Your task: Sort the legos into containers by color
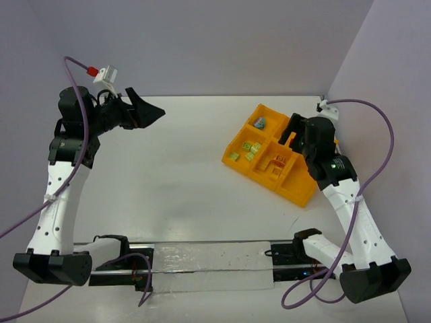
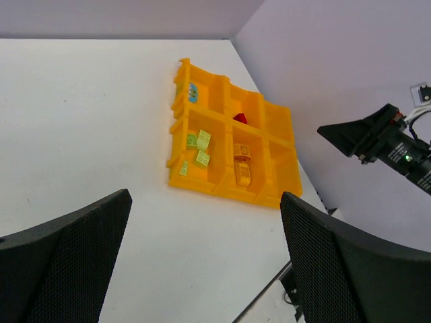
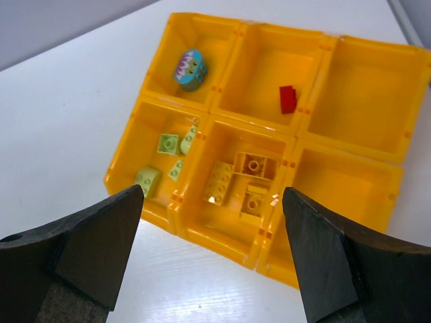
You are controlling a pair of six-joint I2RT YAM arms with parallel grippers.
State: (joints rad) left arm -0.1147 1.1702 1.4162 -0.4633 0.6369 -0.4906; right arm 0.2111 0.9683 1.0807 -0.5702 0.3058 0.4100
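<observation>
The orange-yellow divided tray sits at the right of the table; it also shows in the right wrist view and the left wrist view. Several light green legos lie in one compartment, three yellow legos in the compartment beside it, a red lego in another, and a teal-blue lego in a corner one. My right gripper hovers open and empty above the tray. My left gripper is open and empty, raised at the far left.
A clear plastic strip lies along the table's near edge between the arm bases. A white and red cable connector sits by the left arm. Walls close in the back and right sides.
</observation>
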